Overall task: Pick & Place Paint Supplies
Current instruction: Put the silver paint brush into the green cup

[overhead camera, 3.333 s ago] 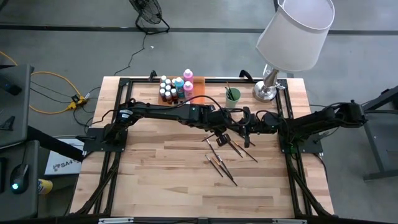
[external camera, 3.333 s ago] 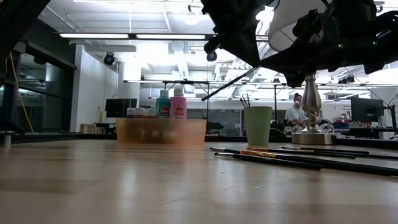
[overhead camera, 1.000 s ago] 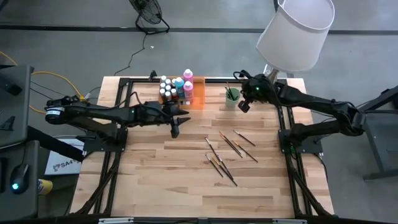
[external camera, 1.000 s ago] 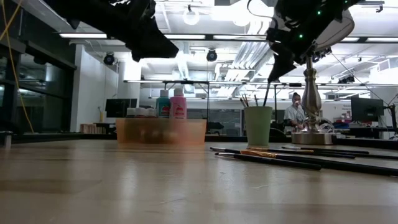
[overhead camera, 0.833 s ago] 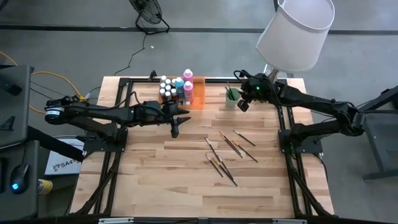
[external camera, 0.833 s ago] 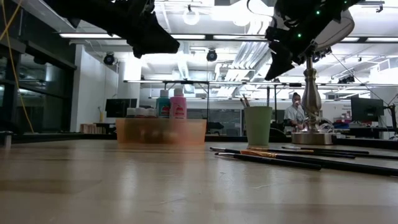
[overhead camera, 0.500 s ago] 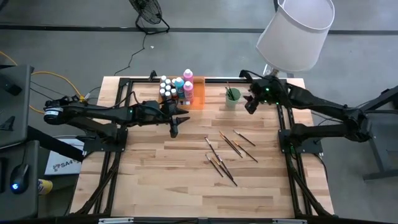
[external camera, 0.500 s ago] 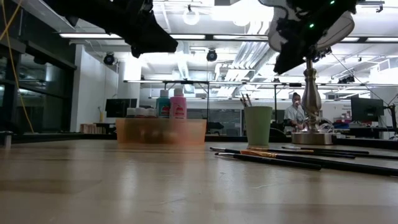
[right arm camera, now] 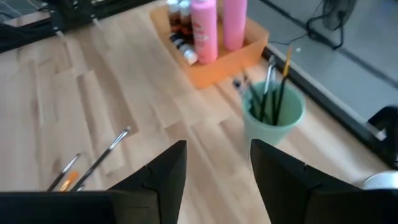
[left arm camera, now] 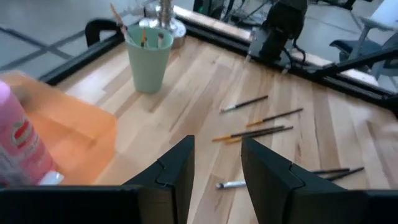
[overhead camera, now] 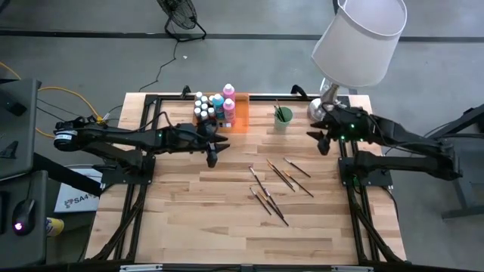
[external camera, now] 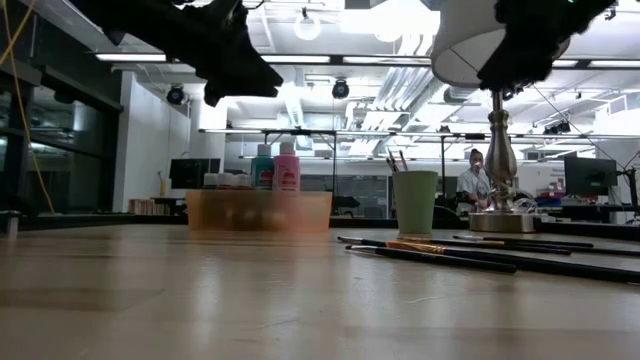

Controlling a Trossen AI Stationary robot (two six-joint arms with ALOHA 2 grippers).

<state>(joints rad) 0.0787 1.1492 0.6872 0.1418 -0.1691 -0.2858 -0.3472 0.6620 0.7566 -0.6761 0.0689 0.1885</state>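
Several white-capped paint bottles (overhead camera: 212, 106) stand in the orange tray (overhead camera: 240, 113) at the far edge; two pink ones (right arm camera: 204, 28) rise above the rest. The pale green cup (overhead camera: 282, 117) to its right holds a few paintbrushes (right arm camera: 273, 87), standing on end. Several more paintbrushes (overhead camera: 276, 185) lie flat on the wood at mid-table. My left gripper (overhead camera: 212, 157) hovers open, just on the near side of the tray, with nothing between its fingers (left arm camera: 171, 171). My right gripper (overhead camera: 321, 143) hangs open and empty to the right of the cup, beside the lamp base.
A table lamp stands at the far right corner, its metal base (overhead camera: 321, 112) close to my right gripper and its white shade (overhead camera: 359, 38) overhanging. A black frame (overhead camera: 144, 151) runs along the table's sides. Bare wood lies toward the near edge (overhead camera: 242, 242).
My right gripper has let go of the paintbrush it held upright over the pale green cup; the brush now stands in the cup. The gripper has then drawn back toward the table's right edge and a little toward the near edge.
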